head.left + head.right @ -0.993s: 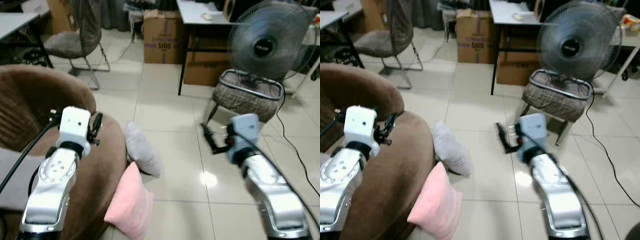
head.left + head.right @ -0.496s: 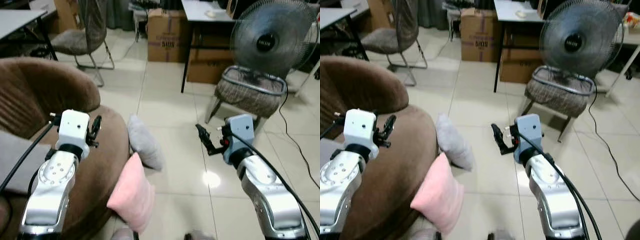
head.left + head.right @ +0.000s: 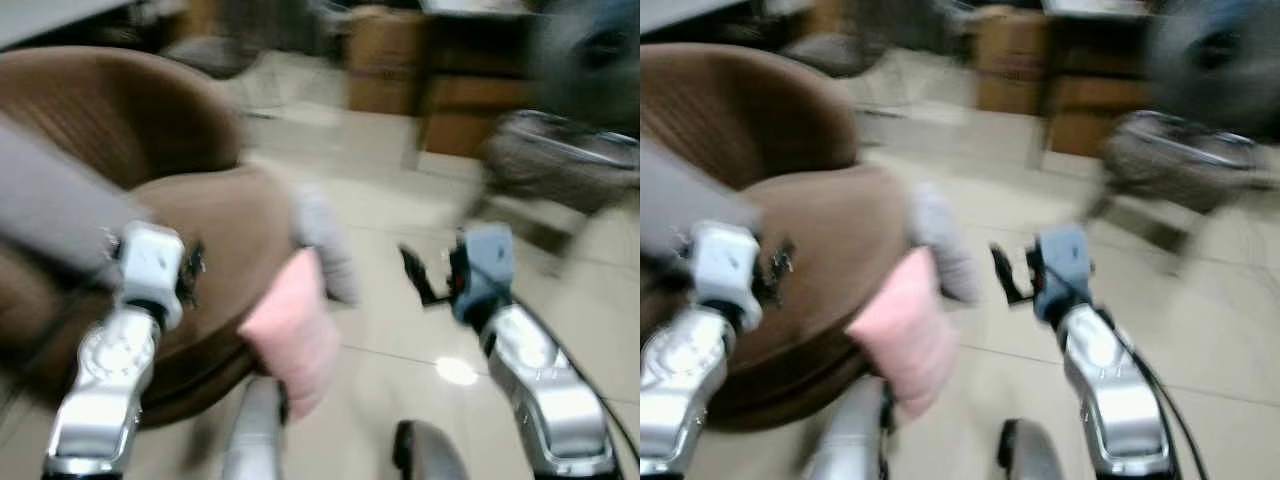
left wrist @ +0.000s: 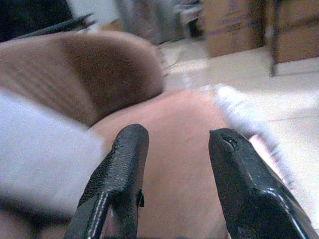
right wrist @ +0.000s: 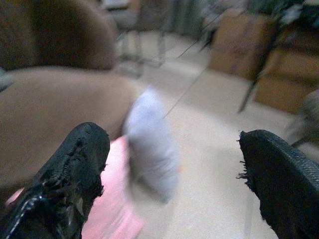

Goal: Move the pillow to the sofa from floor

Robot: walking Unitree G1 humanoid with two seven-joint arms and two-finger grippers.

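The picture is blurred by motion. A pink pillow (image 3: pixel 295 330) leans on the floor against the front of the brown sofa (image 3: pixel 200 230). A grey pillow (image 3: pixel 325 245) stands just behind it, also against the sofa. My left gripper (image 3: pixel 192 268) hovers over the sofa seat, its fingers (image 4: pixel 124 164) apart with nothing between them. To the right of both pillows, my right gripper (image 3: pixel 412 272) hangs above the floor tiles. It is wide open in the right wrist view, where the grey pillow (image 5: pixel 149 142) and pink pillow (image 5: pixel 112 209) lie ahead of it.
A grey cushion (image 3: pixel 50 200) lies on the sofa's left side. A woven-seat chair (image 3: pixel 560 170), a fan (image 3: pixel 590 50) and cardboard boxes (image 3: pixel 385 60) stand beyond on the tiled floor. My own legs (image 3: pixel 255 440) show at the bottom.
The camera has swung and tipped downward, blurring everything; the sofa and pillows now sit closer and further right, and my legs have come into view. Both arms hold the same pose.
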